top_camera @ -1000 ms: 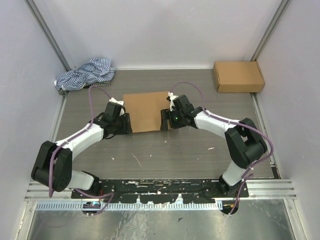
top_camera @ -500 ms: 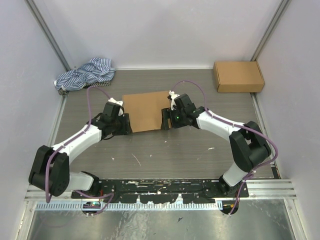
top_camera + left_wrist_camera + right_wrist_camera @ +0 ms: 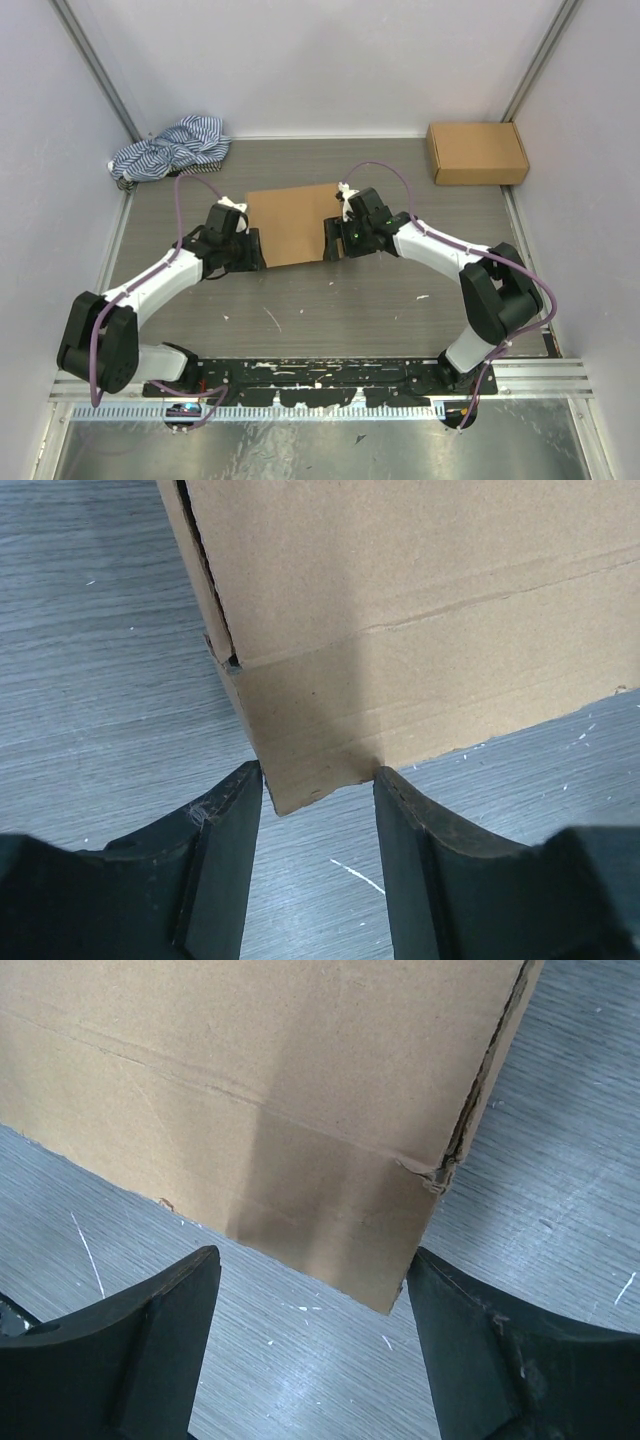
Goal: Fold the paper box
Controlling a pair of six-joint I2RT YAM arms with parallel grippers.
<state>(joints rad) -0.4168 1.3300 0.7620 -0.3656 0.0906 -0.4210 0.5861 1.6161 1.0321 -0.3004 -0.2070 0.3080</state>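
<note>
Top external: paper box (image 3: 292, 222) unmoved; left pincer (image 3: 254, 250), right pincer (image 3: 332, 241) still open astride corners.

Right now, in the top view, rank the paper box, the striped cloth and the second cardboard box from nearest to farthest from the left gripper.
1. the paper box: right at the left gripper, its near-left corner between the fingertips.
2. the striped cloth: farther back, at the far left.
3. the second cardboard box: farthest, at the far right, on the other arm's side.
</note>
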